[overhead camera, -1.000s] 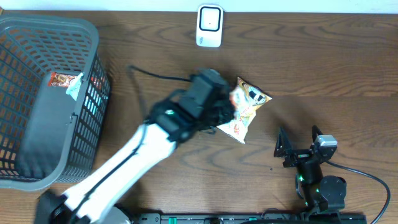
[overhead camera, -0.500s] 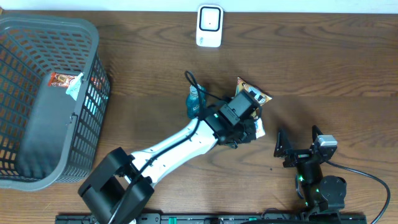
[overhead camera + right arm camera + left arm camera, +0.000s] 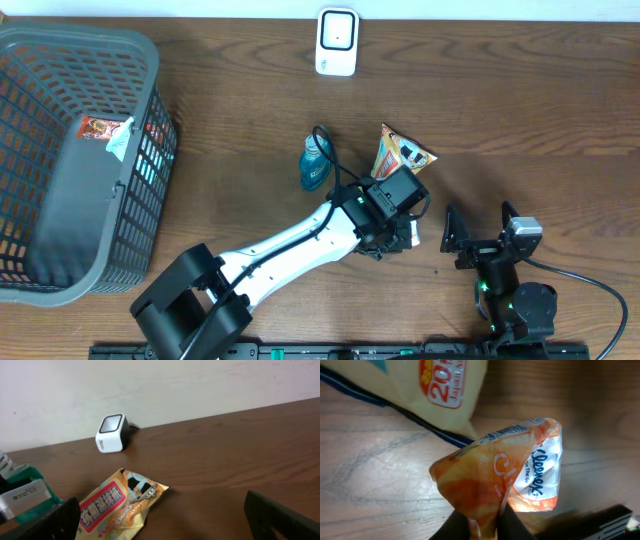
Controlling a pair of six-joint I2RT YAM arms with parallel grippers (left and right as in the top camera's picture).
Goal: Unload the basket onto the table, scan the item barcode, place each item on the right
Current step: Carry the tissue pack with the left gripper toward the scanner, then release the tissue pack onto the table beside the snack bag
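Orange tissue pack (image 3: 502, 472), corner inside the left end effector (image 3: 484, 527).

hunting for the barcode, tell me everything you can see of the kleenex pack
The kleenex pack is a soft plastic pouch, orange with a white panel reading Kleenex On The Go. It is crumpled, pinched at its lower edge by the left claw, with the wooden table behind it, near a yellow snack bag. No barcode shows on this face.
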